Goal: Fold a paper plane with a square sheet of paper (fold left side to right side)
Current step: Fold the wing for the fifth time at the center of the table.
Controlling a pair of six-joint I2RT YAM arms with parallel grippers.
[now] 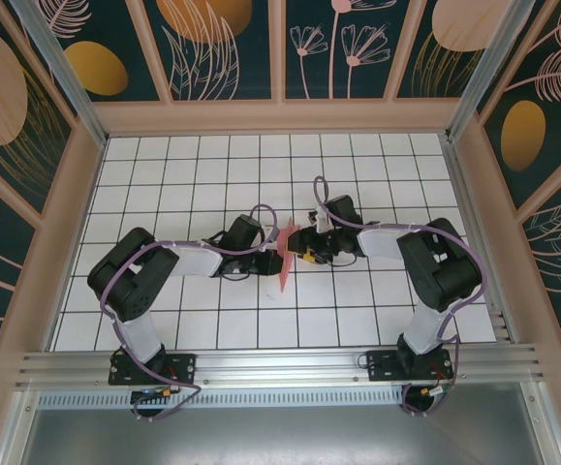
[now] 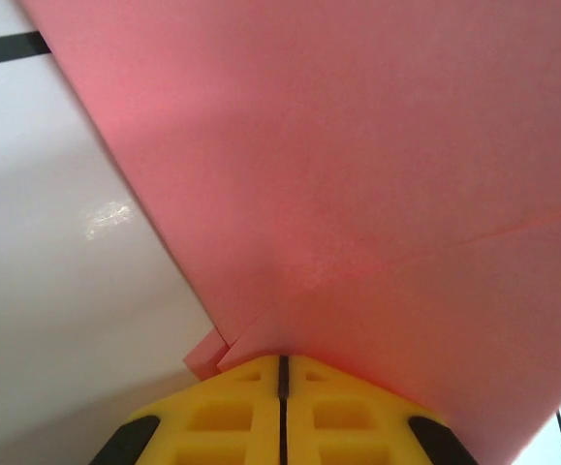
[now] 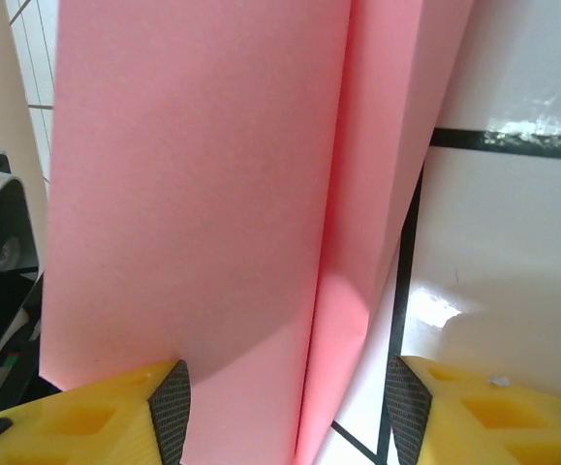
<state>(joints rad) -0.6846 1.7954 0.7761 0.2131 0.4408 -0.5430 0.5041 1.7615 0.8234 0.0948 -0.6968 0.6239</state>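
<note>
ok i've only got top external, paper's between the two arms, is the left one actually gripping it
Observer: Looks like it. The left end effector is shut, with the paper pinched at its tips.
Operator: and the right
Observer: The right end effector is open. The paper stands between its fingers, with a gap beside one.
Operator: single layer?
Observer: No. The right wrist view shows folded layers overlapping, with a fold edge running up the middle.

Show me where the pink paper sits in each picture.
Top view: pink paper at the centre.
Left wrist: paper upper right, just beyond the closed yellow fingers.
Right wrist: paper, a tall strip between spread yellow fingers.
Shared landmark: white table, black grid lines.
</note>
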